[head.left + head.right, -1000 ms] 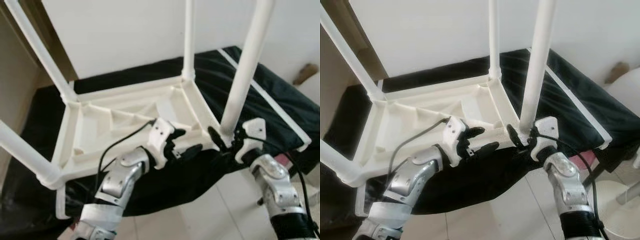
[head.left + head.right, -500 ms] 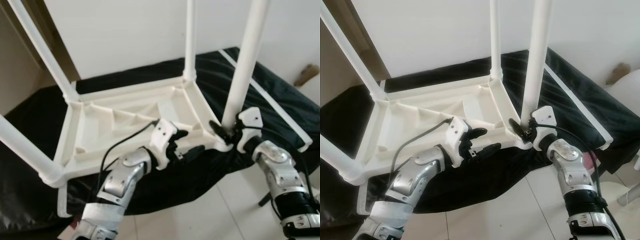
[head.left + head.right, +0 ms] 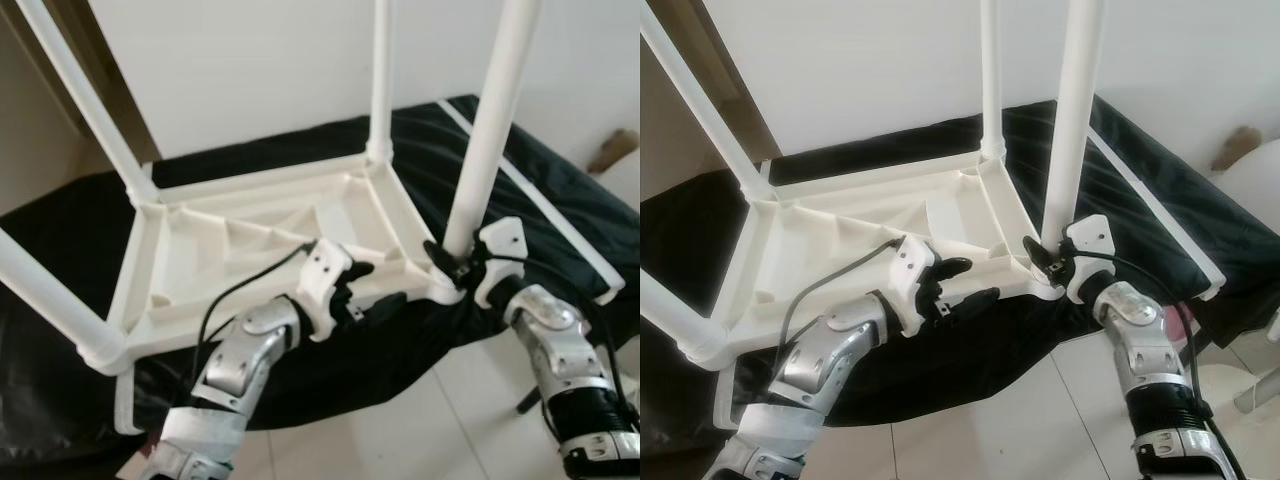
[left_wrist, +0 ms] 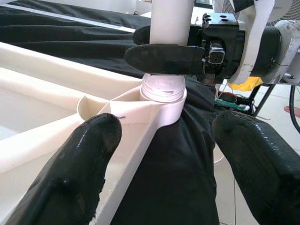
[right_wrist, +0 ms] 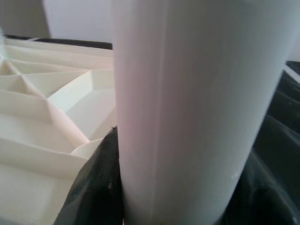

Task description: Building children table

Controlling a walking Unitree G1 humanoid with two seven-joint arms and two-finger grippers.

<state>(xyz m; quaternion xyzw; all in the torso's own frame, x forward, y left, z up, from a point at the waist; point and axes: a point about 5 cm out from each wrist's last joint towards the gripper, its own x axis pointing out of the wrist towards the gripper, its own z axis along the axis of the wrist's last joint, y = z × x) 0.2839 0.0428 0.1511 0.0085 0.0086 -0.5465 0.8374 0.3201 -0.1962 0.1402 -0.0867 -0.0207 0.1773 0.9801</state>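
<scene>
Table (image 3: 250, 235) inverted, frame centre, on black cloth (image 3: 560, 215). Right gripper (image 3: 452, 262) clamps near-right leg (image 3: 490, 130) at its socket; left gripper (image 3: 365, 288) spread, empty, beside rim. Keep leg vertical; twist home steadily.

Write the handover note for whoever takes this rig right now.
Right pincer: shut on the near-right leg, just above its corner socket.
Left pincer: open, holding nothing, at the near rim of the tabletop.
The white tabletop lies upside down on a black cover; four legs stand in its corners.
Done: all legs but the near-right one stand upright in their sockets.
Left: threads show at the near-right leg's base in the left wrist view, so it is probably not fully seated. Finish it, check the others, then turn the table over.
</scene>
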